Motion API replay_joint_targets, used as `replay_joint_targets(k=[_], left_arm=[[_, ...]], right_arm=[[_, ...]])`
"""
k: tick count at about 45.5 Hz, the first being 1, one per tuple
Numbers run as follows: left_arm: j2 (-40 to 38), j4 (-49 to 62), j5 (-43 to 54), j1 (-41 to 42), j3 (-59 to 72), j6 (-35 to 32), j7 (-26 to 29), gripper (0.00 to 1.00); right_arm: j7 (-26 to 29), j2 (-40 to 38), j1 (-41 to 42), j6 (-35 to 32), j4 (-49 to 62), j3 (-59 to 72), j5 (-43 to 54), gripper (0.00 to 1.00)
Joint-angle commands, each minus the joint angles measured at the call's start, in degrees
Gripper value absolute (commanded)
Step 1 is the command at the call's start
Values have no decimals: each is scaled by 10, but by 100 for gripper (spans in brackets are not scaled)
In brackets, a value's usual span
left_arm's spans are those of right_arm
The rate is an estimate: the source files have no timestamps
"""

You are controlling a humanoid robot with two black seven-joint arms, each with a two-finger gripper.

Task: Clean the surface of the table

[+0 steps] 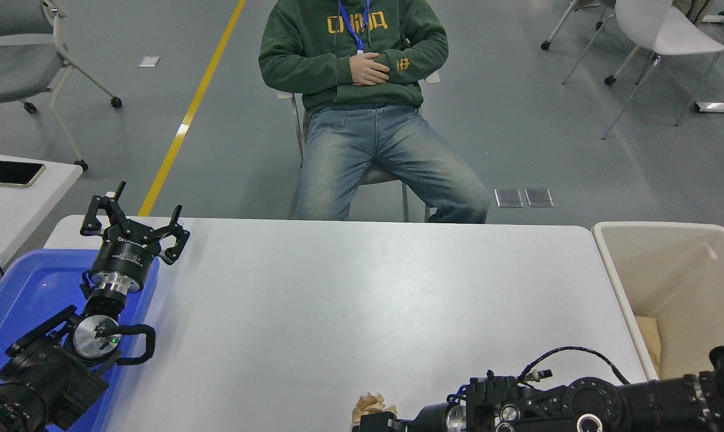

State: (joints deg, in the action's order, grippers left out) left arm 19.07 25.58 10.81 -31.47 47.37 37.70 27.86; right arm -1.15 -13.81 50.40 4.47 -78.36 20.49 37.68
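you're at the pickup step: a crumpled tan paper wad (369, 407) sits at the near edge of the wide glossy white tabletop (350, 300), touching the right black gripper (374, 423), whose jaw state you can't tell. next, grasp it for the cream bin (674, 240). the left gripper (135, 225) rests spread wide.

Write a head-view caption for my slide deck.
Right arm reaches toward crumpled paper at the white table's near edge; left gripper parked.

White glossy table surface (350, 300), wide, rounded corners; crumpled paper wad (371, 407) at near edge.
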Motion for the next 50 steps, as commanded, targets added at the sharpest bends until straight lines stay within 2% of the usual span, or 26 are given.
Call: replay_joint_targets(k=[1,13,29,50], left_arm=[[0,0,0,0,0,0,0,100],[0,0,0,0,0,0,0,100],[0,0,0,0,0,0,0,100],[0,0,0,0,0,0,0,100]], right_arm=[[4,-1,5,-28,4,1,9,0],[18,-4,8,-32,2,0,8,0],[18,-48,20,-32,-20,-10,2,0],[18,-189,77,-73,-90,-55,-1,0]])
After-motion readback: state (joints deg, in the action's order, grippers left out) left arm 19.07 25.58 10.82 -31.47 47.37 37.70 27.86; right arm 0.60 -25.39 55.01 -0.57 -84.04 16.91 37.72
